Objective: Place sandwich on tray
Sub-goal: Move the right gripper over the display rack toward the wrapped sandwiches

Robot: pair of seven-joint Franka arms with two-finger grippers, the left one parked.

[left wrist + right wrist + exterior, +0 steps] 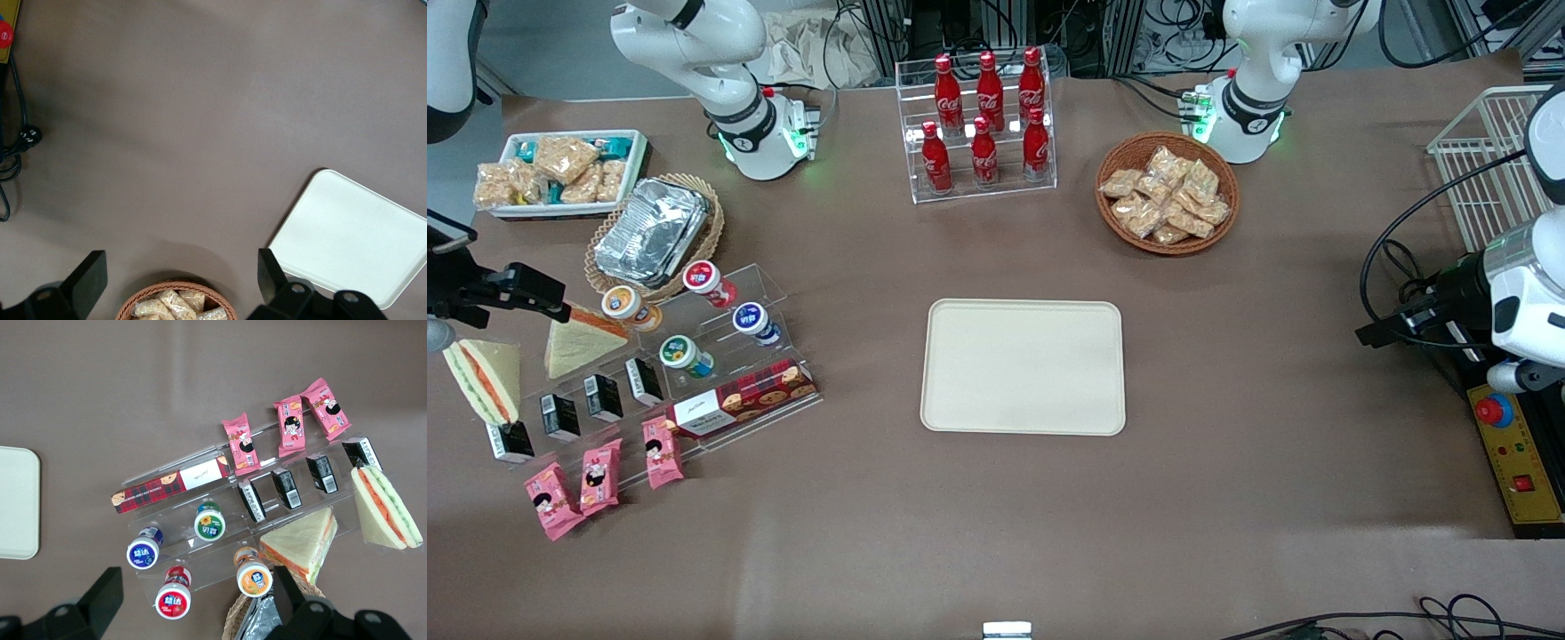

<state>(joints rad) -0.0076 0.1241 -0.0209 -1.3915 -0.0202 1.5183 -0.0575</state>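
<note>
Pink snack packets (pixel 596 475) nearest, sandwich (pixel 484 380) beside clear rack (pixel 694 356), spread-open gripper (pixel 193 600) above, tray (pixel 1023 366) apart.

two sandwiches (pixel 482 380), one tray (pixel 1023 366), six cola bottles (pixel 984 120), three pink packets (pixel 601 476)

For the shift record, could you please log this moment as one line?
gripper: open, above snack rack | sandwich: on rack, untouched | tray: holds nothing | phase: approach

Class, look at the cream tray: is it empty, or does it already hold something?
Empty. The tray shows only bare surface; the sandwich rests on the acrylic stand, and the gripper hovers above that stand, jaws open.
</note>
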